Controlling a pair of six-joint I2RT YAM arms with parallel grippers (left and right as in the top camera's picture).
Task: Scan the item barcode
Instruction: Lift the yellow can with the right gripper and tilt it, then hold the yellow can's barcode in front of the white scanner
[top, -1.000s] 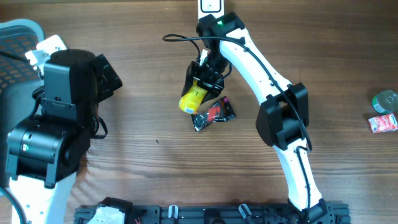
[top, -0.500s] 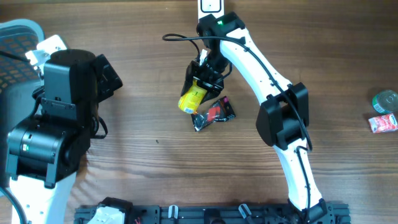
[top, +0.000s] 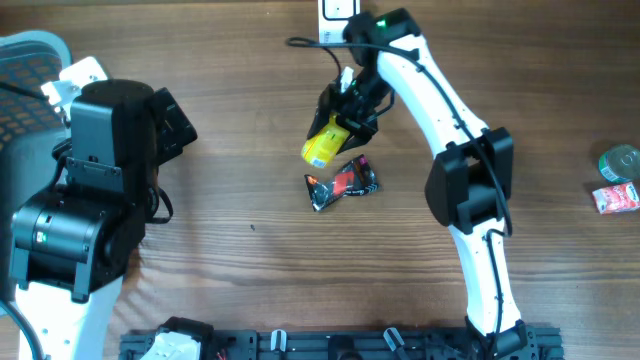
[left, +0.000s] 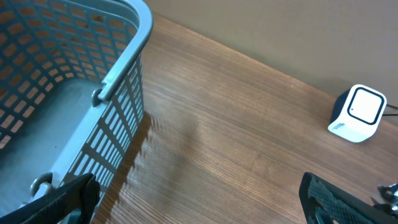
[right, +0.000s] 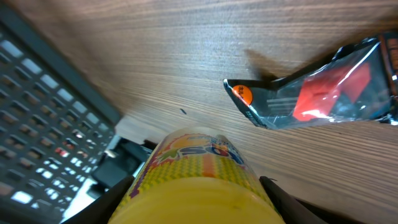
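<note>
We see the yellow printed canister (top: 320, 150) clamped in the right gripper (top: 341, 122), above the wooden table (top: 250, 260). A black-and-red packet (top: 342, 183) lies just beneath the gripper, and the white scanner cube (top: 338, 8) stands near, beyond it. Our left gripper (left: 198, 186) gapes wide, holding nothing.

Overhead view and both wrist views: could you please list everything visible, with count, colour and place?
bottle: one, yellow, held in the right hand.
snack packet: one, black and red, on the table just below the bottle in the overhead view.
scanner: one, white cube, far edge of the table.
basket: one, grey-blue, left side.
round item: one, green-grey, right edge; too small to identify.
small packet: one, red and white, beside the round item.
table: one, brown wood.
left hand: one, black, open and empty, near the basket.
right hand: one, black, closed on the bottle.
</note>
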